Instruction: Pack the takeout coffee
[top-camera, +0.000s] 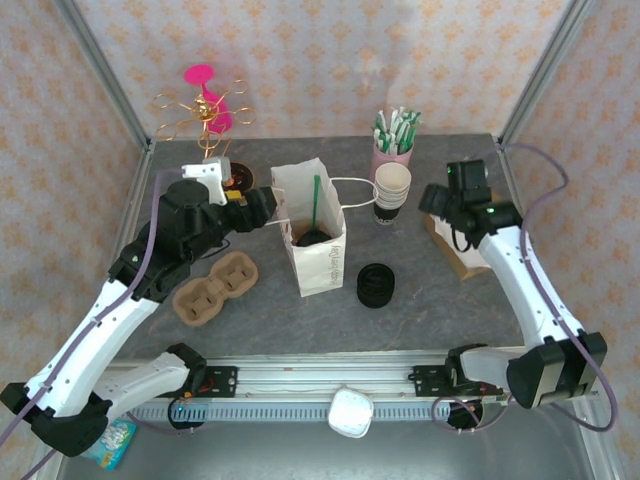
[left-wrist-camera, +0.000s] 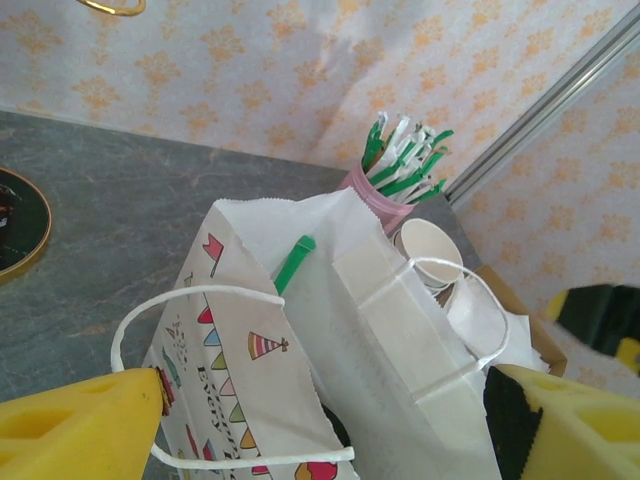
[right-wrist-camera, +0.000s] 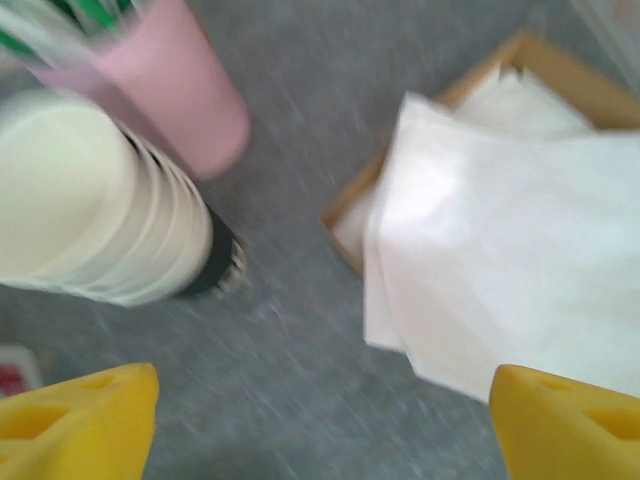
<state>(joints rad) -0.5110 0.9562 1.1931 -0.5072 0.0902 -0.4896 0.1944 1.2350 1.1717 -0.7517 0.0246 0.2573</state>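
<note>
**A:** Inside the bag (top-camera: 318, 262), just ahead of the left gripper (left-wrist-camera: 320, 430), sat the coffee (top-camera: 312, 238). Its black lid showed from above, with a green stick (top-camera: 316, 203) standing up beside it.

**B:** Was that gripper holding anything?

**A:** No. Its fingers stood wide apart with the bag's open top between them. A string handle (left-wrist-camera: 200, 292) looped close by one finger. I could not tell whether either finger touched the paper.

**B:** And the right gripper (right-wrist-camera: 320, 430)?

**A:** It was spread wide as well, with bare table (right-wrist-camera: 300, 340) under the gap, though its wrist view was blurred. Ahead and to its left leaned a stack of cups (right-wrist-camera: 90, 210) with a pink holder (right-wrist-camera: 175, 90) behind them. Ahead and to its right lay white napkins (right-wrist-camera: 500, 250) in a brown box (right-wrist-camera: 560, 80).

**B:** What else was there?

**A:** A pile of lids (top-camera: 375, 285) lay near the bag, on the right gripper's side. A cardboard tray (top-camera: 215, 288) lay under the left arm.
</note>
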